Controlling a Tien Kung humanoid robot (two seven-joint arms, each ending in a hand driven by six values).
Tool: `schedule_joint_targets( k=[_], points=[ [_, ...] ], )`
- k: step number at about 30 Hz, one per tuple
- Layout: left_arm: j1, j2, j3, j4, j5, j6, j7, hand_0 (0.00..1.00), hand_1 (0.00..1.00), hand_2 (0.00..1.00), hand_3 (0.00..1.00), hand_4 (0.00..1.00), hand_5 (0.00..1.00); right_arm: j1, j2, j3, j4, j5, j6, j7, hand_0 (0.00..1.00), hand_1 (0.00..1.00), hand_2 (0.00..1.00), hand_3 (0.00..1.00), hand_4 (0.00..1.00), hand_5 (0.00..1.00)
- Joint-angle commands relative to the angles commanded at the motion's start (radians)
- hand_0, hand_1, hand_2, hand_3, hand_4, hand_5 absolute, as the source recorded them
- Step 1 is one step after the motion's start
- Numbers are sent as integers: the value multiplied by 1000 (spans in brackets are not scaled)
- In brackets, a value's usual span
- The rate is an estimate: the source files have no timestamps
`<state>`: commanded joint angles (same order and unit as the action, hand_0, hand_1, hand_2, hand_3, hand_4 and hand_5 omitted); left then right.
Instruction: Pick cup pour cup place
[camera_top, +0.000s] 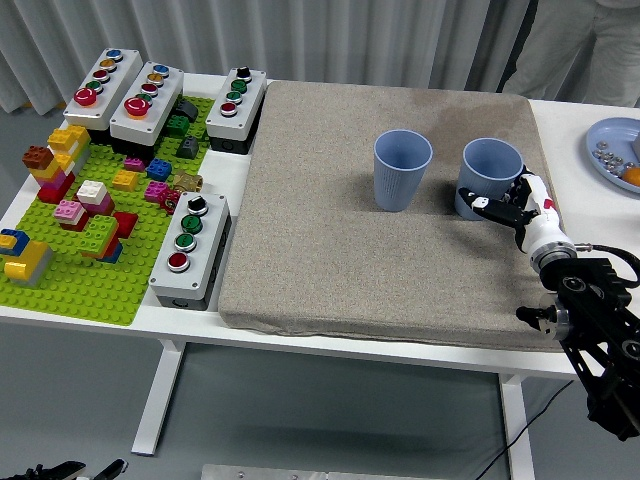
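Two blue cups stand upright on the grey mat (330, 250): one in the middle (402, 170) and one to the right (489, 176). My right hand (513, 206) reaches in from the lower right, its fingers spread around the lower right side of the right cup, close to its wall. I cannot tell if they touch it. The cup still stands on the mat. The left hand just shows at the bottom left edge.
A green brick plate (75, 270) with loose bricks lies at the left, with several button boxes (190, 245) around it. A blue plate (612, 150) with small items sits at the far right. A person (580, 45) stands behind the table's far right.
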<state>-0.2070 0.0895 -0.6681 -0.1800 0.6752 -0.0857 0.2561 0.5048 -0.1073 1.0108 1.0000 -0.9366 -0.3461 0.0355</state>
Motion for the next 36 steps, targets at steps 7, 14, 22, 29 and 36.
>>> schedule_joint_targets(
  k=[7, 14, 22, 29, 36],
  points=[
    [-4, 0, 1, 0, -1, 0, -1, 766, 782, 822, 706, 511, 998, 12, 5, 1, -10, 4, 1, 1, 908, 846, 928, 899, 855, 205],
    [-4, 0, 1, 0, -3, 1, -2, 766, 782, 822, 705, 511, 998, 15, 4, -1, -9, 40, -20, 20, 893, 816, 847, 849, 853, 200],
    [-5, 0, -1, 0, -3, 1, -2, 766, 782, 822, 704, 511, 998, 10, 5, -14, -2, 51, -20, 20, 850, 741, 690, 728, 811, 157],
    [-5, 0, -5, 0, 0, 1, -1, 766, 782, 822, 704, 511, 998, 7, 4, -22, 4, 58, -20, 19, 800, 692, 594, 653, 789, 131],
    [-3, 0, -8, 0, 1, 1, -1, 766, 782, 821, 704, 510, 998, 14, -9, -22, 17, 47, -20, 14, 803, 691, 597, 652, 787, 122]
  ],
)
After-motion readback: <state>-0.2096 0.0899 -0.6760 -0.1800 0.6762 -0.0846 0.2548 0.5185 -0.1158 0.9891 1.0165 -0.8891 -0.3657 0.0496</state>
